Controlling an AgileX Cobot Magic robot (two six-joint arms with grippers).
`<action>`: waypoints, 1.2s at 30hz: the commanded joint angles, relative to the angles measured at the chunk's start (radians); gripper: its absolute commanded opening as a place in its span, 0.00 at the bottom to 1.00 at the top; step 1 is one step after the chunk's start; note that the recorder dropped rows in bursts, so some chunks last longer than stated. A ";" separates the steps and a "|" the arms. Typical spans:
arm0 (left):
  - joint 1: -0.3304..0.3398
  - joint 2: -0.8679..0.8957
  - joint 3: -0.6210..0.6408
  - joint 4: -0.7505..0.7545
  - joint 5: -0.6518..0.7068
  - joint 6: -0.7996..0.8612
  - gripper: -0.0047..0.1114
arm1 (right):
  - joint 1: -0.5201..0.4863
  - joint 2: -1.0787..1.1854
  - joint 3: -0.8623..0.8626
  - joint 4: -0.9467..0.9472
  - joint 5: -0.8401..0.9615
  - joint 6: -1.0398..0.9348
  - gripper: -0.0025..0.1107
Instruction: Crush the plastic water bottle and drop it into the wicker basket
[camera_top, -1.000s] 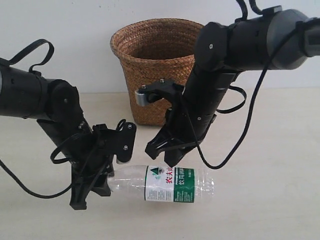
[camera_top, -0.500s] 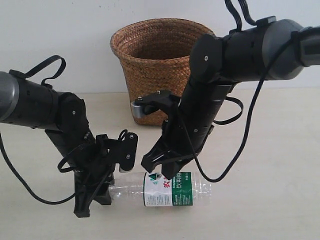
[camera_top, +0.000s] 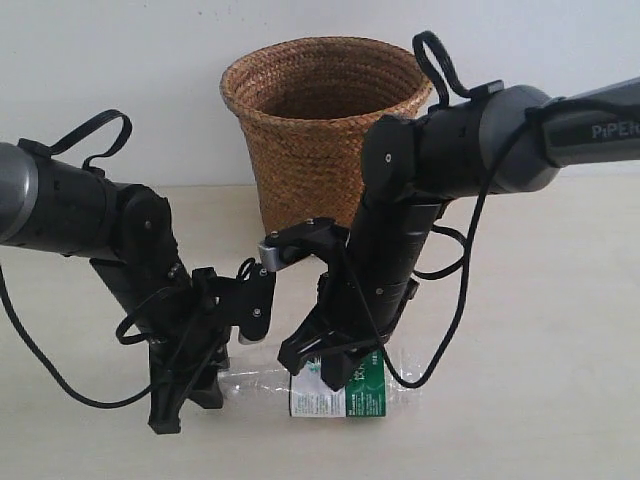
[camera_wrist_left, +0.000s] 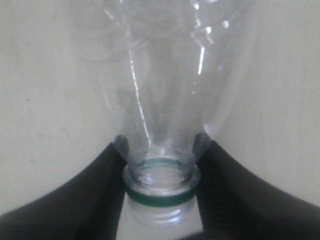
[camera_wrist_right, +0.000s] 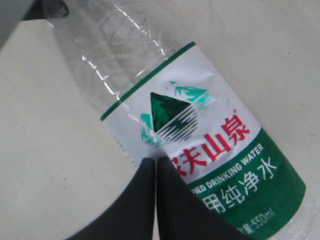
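Note:
The plastic water bottle (camera_top: 345, 397) lies on its side on the table, in front of the wicker basket (camera_top: 320, 110). My left gripper (camera_top: 190, 400) is shut on the bottle's neck; in the left wrist view its fingers (camera_wrist_left: 100, 185) clamp just beyond the green neck ring, with the clear body (camera_wrist_left: 165, 75) stretching away from them. My right gripper (camera_top: 322, 367) is shut with nothing between its fingers. Its tips (camera_wrist_right: 156, 161) press on the green-and-white label (camera_wrist_right: 215, 130), and the arm hides part of the bottle in the exterior view.
The pale table (camera_top: 540, 330) runs back to a white wall behind the basket. Black cables loop off both arms close to the bottle.
The right arm has come down, and its shut tips now press on the label. The bottle sits lower and looks flatter. The left gripper sank slightly earlier, then held still.

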 joint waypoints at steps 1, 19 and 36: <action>-0.004 0.001 0.002 -0.004 0.001 -0.011 0.07 | 0.000 0.078 0.009 -0.031 -0.052 -0.005 0.02; -0.004 0.001 0.004 -0.004 0.037 -0.011 0.07 | -0.002 0.323 -0.126 -0.036 0.071 0.050 0.02; -0.004 0.001 0.004 -0.004 0.039 -0.014 0.07 | -0.064 0.281 -0.152 0.000 0.121 0.046 0.02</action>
